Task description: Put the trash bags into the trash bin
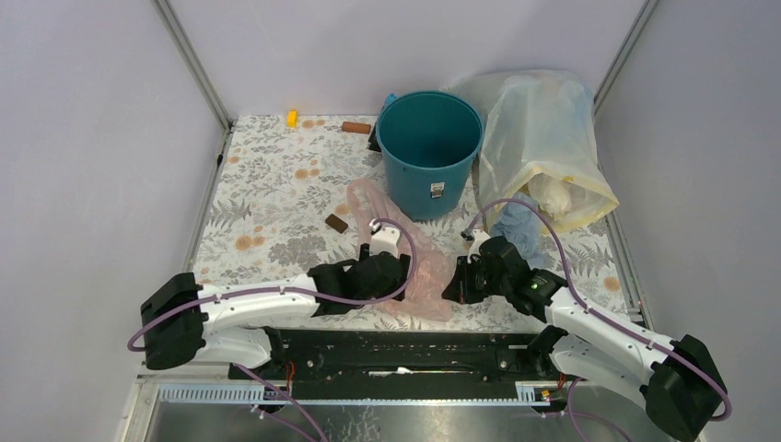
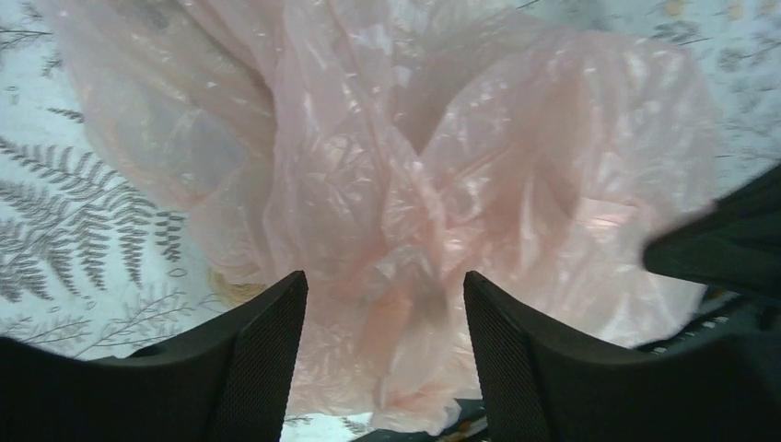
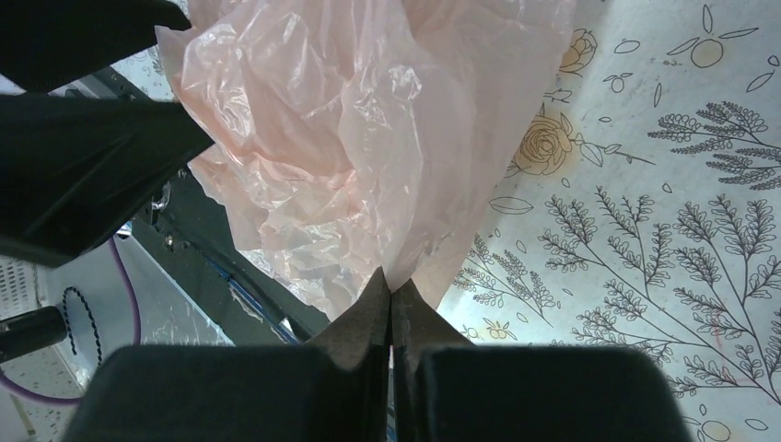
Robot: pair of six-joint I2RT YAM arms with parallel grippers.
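Top external view puts the trash bin [image 1: 429,147] upright at the far middle of the bench [image 1: 267,203]. It is a teal bucket with a small white sticker [image 1: 437,191] low on its near side, and the print on the sticker is too small to read. Inside the bin I see only teal wall and floor.

Just to its right, a large yellowish clear bag [image 1: 543,138] slumps against the back corner with pale, whitish stuff inside. A crumpled blue bag [image 1: 520,230] lies at its foot.

In front of the bin, a pink trash bag [image 1: 414,267] lies crumpled on the flowered cloth, running from near the bin's base to the near edge, between the two arms.

The left gripper [image 2: 385,285] stands spread wide, its fingers either side of a fold of the pink film without pinching it. The right gripper [image 3: 393,290] is pressed together on a thin edge of the same bag.

A small brown block [image 1: 336,222] sits left of the pink bag. A brown piece [image 1: 355,127] and a yellow piece [image 1: 292,118] lie along the far edge.
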